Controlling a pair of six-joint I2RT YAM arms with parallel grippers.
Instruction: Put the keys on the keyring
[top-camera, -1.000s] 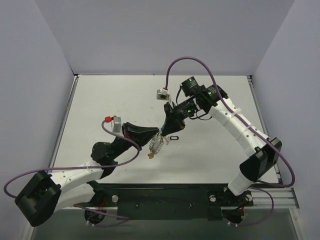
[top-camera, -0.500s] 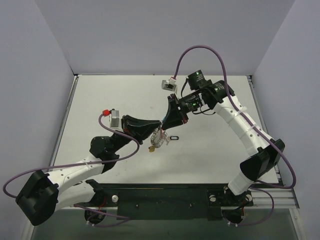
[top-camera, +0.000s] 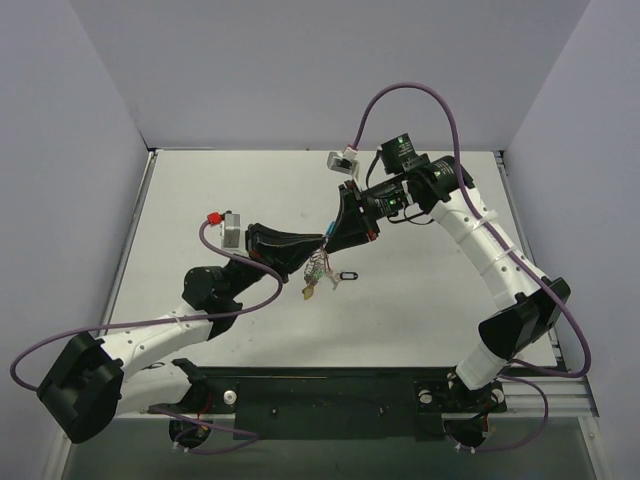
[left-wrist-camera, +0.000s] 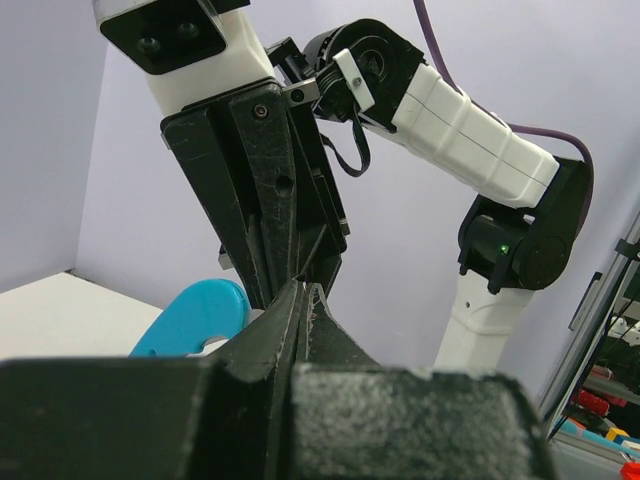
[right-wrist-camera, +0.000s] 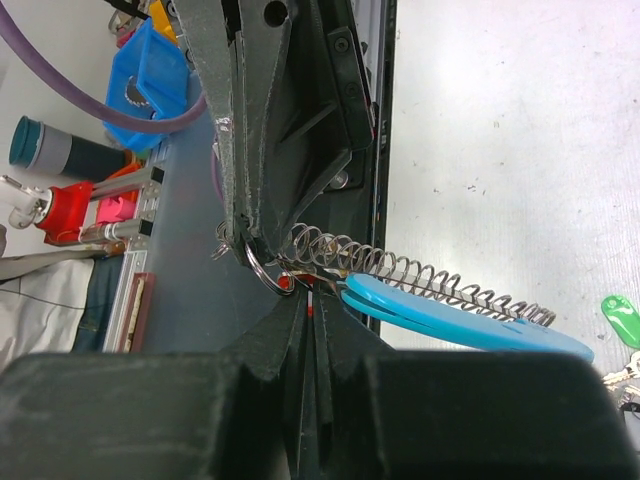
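My two grippers meet tip to tip above the middle of the table (top-camera: 200, 200). My left gripper (top-camera: 321, 244) is shut on the keyring (top-camera: 315, 270), which hangs below it with its yellow piece (top-camera: 308, 293) lowest. In the right wrist view the keyring's wire coil (right-wrist-camera: 400, 272), light-blue tag (right-wrist-camera: 470, 318) and small split ring (right-wrist-camera: 262, 270) show against the left gripper (right-wrist-camera: 250, 215). My right gripper (right-wrist-camera: 312, 292) is shut on the red key (right-wrist-camera: 311, 297), held at the ring. The black key (top-camera: 347, 275) and the green key (right-wrist-camera: 622, 318) lie on the table. The blue tag also shows in the left wrist view (left-wrist-camera: 195, 318).
Grey walls stand at the left, back and right of the table. The black base rail (top-camera: 330, 385) runs along the near edge. Purple cables (top-camera: 400, 95) loop above both arms.
Both grippers have moved together up and slightly toward the back, lifting the keyring higher off the table. The right wrist has swung right. The black key stays on the table.
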